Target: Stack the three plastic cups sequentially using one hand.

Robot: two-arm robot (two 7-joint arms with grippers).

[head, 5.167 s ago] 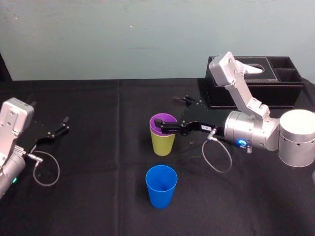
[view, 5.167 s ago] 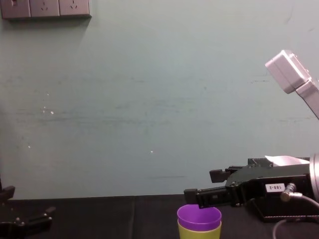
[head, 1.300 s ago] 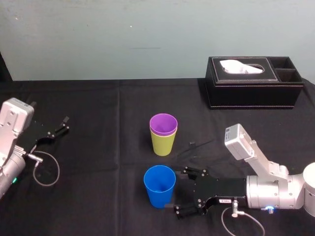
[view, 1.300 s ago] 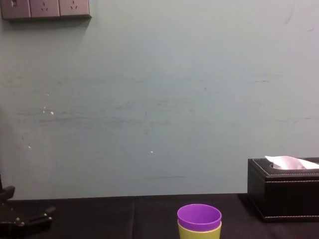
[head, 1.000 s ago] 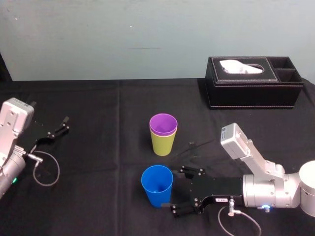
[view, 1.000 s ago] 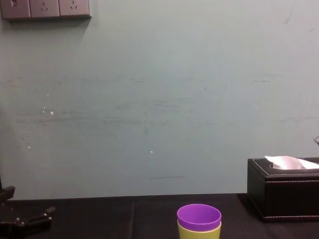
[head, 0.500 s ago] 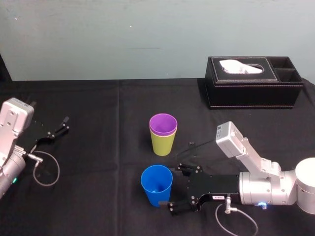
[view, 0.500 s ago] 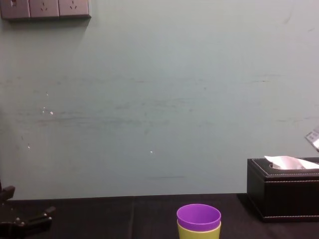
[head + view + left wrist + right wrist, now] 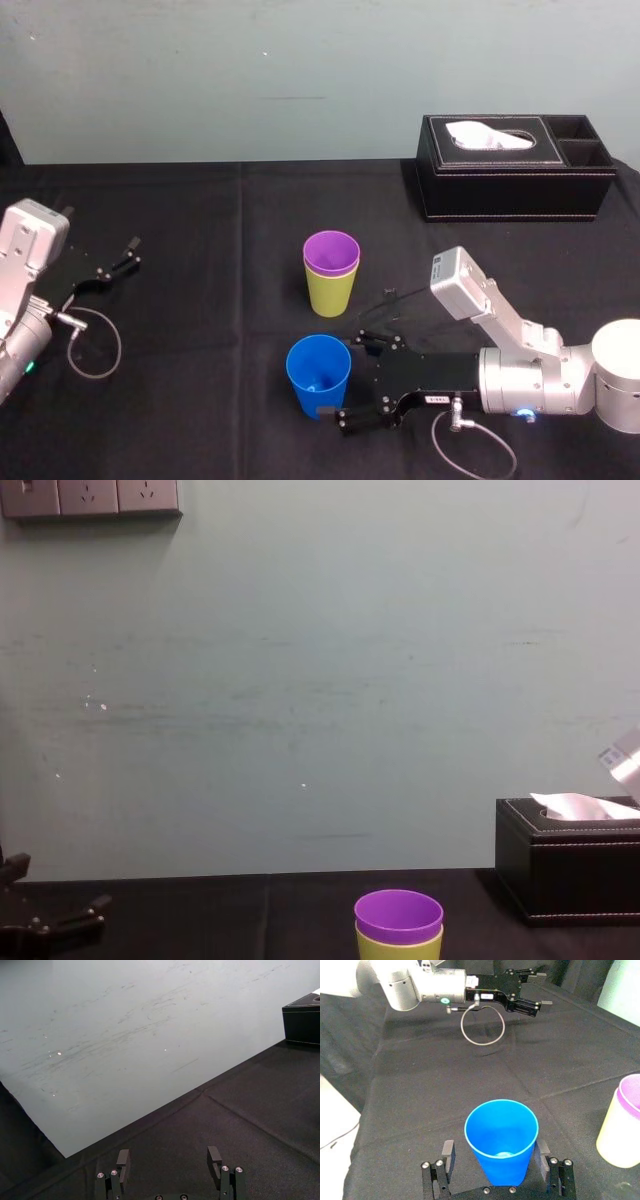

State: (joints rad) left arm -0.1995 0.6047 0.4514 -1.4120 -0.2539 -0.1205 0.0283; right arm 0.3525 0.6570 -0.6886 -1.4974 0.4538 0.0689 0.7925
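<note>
R tool (image 9: 350,382) is open, a finger each side of blue cup (image 9: 318,375), ready to squeeze & lift it into purple cup (image 9: 332,250), which sits in green cup (image 9: 330,292). L tool (image 9: 168,1155) is open, parked far left.

A scuffed, pale blue-green wall (image 9: 320,680) rises behind a table draped in black cloth (image 9: 200,200); grey wall sockets (image 9: 90,497) sit high at the left; a black tissue box (image 9: 515,180) stands far right.
</note>
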